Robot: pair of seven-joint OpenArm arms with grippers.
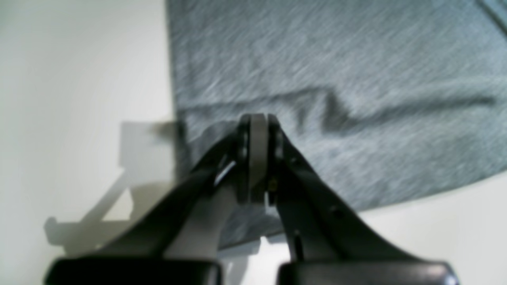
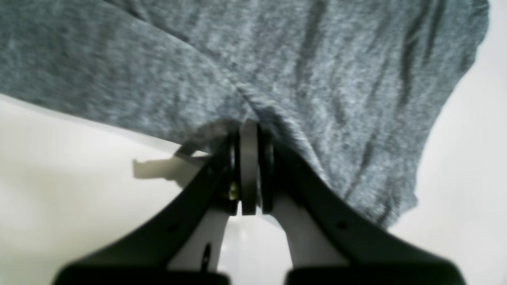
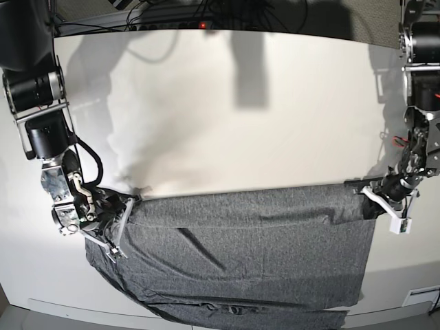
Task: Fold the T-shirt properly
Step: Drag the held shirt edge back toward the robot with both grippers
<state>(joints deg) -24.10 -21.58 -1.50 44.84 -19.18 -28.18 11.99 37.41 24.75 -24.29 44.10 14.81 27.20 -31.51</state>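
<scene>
The charcoal-grey T-shirt (image 3: 247,247) lies spread across the near half of the white table, and its lower part sags over the front edge. Its far edge runs in a straight, taut line between my two grippers. At the right end of that line, my left gripper (image 3: 363,192) is shut on the cloth's corner. In the left wrist view the left gripper (image 1: 257,118) has its pads pressed together at the edge of the T-shirt (image 1: 336,59). My right gripper (image 3: 129,206) is shut on the left end. The right wrist view shows the right gripper (image 2: 248,127) pinching a fold of the T-shirt (image 2: 277,59).
The bare white table (image 3: 240,117) stretches beyond the shirt to the back edge, where cables (image 3: 206,14) lie. The arms' shadows fall on the far half. The table's front edge (image 3: 82,302) is close below the cloth.
</scene>
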